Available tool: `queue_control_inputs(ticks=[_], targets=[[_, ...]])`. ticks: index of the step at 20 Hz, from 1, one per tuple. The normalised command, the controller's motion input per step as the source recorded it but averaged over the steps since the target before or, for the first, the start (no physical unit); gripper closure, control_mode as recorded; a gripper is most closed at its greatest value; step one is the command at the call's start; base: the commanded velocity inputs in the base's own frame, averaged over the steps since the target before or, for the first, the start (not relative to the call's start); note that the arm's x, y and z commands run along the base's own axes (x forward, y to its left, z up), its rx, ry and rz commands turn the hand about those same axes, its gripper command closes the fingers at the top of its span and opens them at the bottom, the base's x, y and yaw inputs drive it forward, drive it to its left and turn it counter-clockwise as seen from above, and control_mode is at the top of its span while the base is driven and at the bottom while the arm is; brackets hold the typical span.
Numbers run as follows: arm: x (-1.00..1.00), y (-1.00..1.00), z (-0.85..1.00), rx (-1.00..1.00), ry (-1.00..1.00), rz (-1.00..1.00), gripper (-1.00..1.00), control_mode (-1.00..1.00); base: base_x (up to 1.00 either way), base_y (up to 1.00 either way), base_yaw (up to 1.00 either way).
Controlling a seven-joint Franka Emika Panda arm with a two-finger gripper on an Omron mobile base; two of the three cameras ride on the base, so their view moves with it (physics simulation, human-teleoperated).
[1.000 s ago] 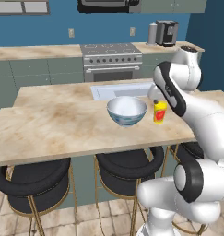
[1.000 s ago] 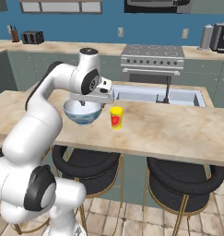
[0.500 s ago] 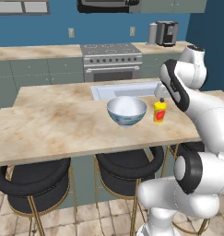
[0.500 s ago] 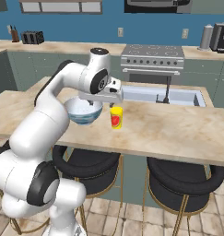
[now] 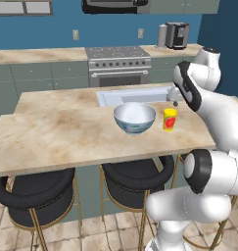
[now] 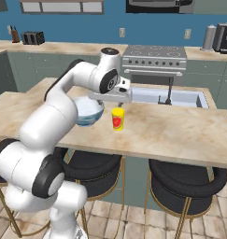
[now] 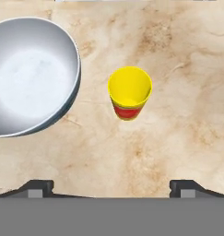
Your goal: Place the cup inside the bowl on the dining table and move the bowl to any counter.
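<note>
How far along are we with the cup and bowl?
Nothing finished yet. The cup stands upright on the dining table beside the empty bowl. The open tool hovers above the cup. Left: grasp cup, drop into bowl, carry bowl to a counter.

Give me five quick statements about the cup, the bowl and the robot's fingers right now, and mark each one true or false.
1. The cup stands upright on the dining table, outside the bowl. True.
2. The bowl already holds the cup. False: the bowl's white inside is empty and the cup stands beside it, apart from it.
3. The fingers are spread wide with nothing between them. True.
4. The bowl sits on a counter beside the stove. False: it sits on the dining table, near the sink.
5. The cup lies tipped on its side. False: it stands upright, with its open mouth facing up.
</note>
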Motion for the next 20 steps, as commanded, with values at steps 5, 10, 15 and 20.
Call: queue_control_inputs(ticks=[5,10,15,20], targets=[[0.35,-0.16,0.0,0.0,0.0,0.0,-1.0,-1.0,0.0,0.0,0.0],[0.44,-0.16,0.0,0.0,0.0,0.0,-1.0,-1.0,0.0,0.0,0.0],[0.51,-0.12,0.0,0.0,0.0,0.0,-1.0,-1.0,0.0,0.0,0.0],[0.36,-0.07,0.0,0.0,0.0,0.0,-1.0,-1.0,0.0,0.0,0.0]])
